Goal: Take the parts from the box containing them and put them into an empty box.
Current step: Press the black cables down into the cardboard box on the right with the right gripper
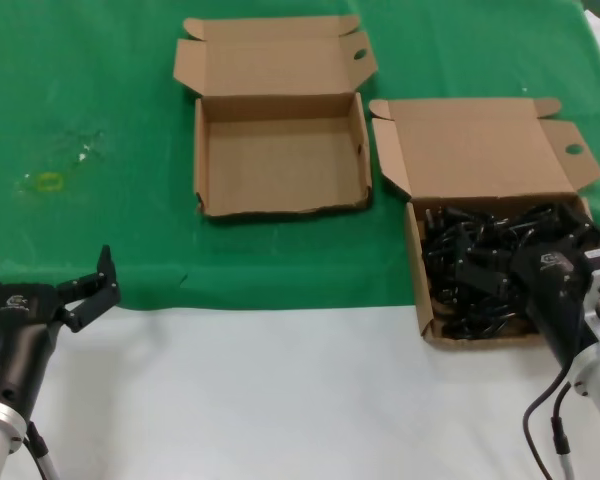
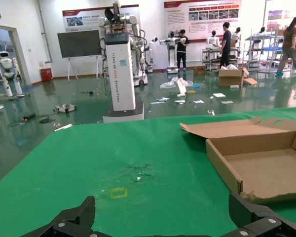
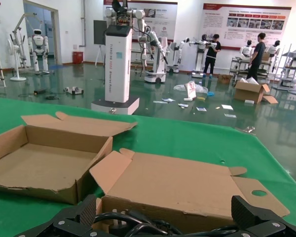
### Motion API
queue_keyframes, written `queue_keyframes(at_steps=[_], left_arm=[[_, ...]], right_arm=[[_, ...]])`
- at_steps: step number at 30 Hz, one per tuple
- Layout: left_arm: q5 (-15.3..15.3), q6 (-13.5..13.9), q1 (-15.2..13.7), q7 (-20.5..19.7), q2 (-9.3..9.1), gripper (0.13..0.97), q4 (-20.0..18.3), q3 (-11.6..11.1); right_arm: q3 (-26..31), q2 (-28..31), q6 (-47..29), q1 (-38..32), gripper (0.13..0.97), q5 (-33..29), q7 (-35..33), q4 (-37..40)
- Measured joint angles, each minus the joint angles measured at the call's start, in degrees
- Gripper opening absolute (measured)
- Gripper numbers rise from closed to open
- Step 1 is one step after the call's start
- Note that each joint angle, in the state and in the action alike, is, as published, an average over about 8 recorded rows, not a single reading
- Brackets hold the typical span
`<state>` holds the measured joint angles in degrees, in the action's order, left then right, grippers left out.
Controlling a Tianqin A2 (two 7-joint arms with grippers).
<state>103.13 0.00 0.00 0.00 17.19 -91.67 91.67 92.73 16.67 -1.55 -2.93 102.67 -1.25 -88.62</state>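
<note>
The black power cords [image 1: 480, 265] lie in a tangled heap in the larger cardboard box [image 1: 423, 290] at the right, its big lid [image 1: 470, 150] folded back. The smaller, shallow box [image 1: 280, 160] stands open and empty at the middle back. My right gripper [image 1: 525, 262] is open, low over the cords. In the right wrist view its fingers [image 3: 246, 215] stand wide apart with cords [image 3: 133, 222] between them, and nothing is held. My left gripper [image 1: 45, 262] is open and empty at the front left, over the edge of the green cloth.
A small yellow mark [image 1: 50, 182] is on the green cloth at the left. A bare white table strip [image 1: 280, 390] runs along the front. The left wrist view shows the empty box [image 2: 256, 163] off to one side of the open left gripper [image 2: 163, 210].
</note>
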Motion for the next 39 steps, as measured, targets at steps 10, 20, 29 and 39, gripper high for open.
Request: queue_keyframes(at_steps=[10,20,29,39], left_arm=[[0.0,0.0,0.0,0.0,0.0,0.89,0.0,0.0],[0.0,0.0,0.0,0.0,0.0,0.766,0.0,0.0],[0.0,0.0,0.0,0.0,0.0,0.563,0.0,0.0],[0.0,0.0,0.0,0.0,0.0,0.334,0.0,0.0]], right_arm=[[0.52,0.51,0.12,0.06,0.966,0.27,0.33,-0.16],[2.85,4.36,-1.41,0.18,0.966,1.16,2.14,-1.25],[10.57,15.97,-2.27,-3.14,0.966,1.86,8.07,-1.9],[16.87,31.13,-15.07,-12.89,0.966,-2.71,17.89,-0.88]])
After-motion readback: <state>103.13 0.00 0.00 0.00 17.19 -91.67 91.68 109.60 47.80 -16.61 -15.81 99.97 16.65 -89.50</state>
